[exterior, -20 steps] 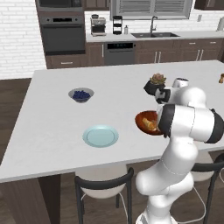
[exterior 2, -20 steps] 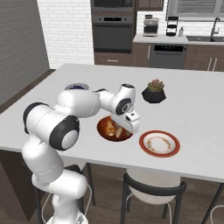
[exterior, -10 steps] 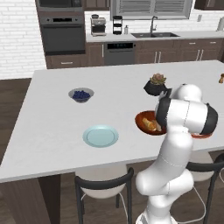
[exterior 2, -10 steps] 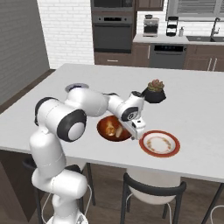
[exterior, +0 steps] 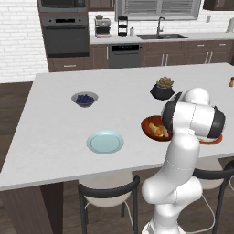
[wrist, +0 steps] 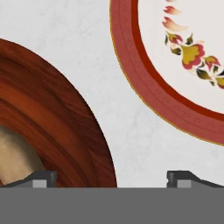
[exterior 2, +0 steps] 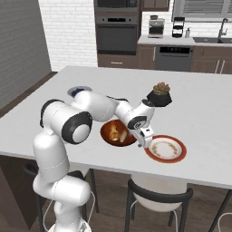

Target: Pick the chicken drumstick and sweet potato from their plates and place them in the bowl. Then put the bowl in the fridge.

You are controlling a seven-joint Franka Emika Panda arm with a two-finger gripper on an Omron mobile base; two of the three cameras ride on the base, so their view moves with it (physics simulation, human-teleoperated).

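Left base view: lying in the dark red-brown bowl (exterior: 151, 125), chicken drumstick (exterior: 160, 131) and sweet potato. Right base view: hovering spread and empty, hand (exterior 2: 146, 143) between bowl and red-rimmed plate (exterior 2: 166, 149). Hand view: showing bowl's rim and tabletop (wrist: 131, 131) between fingertips (wrist: 43, 178).

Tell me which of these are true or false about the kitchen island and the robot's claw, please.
1. Both food pieces lie in the brown bowl. True.
2. The light blue plate holds the drumstick. False: it is bare.
3. The gripper is open, down at the bowl's rim beside the red-rimmed plate. True.
4. The gripper holds the sweet potato. False: it holds nothing.
5. The plant pot stands inside the bowl. False: it stands on the counter behind it.
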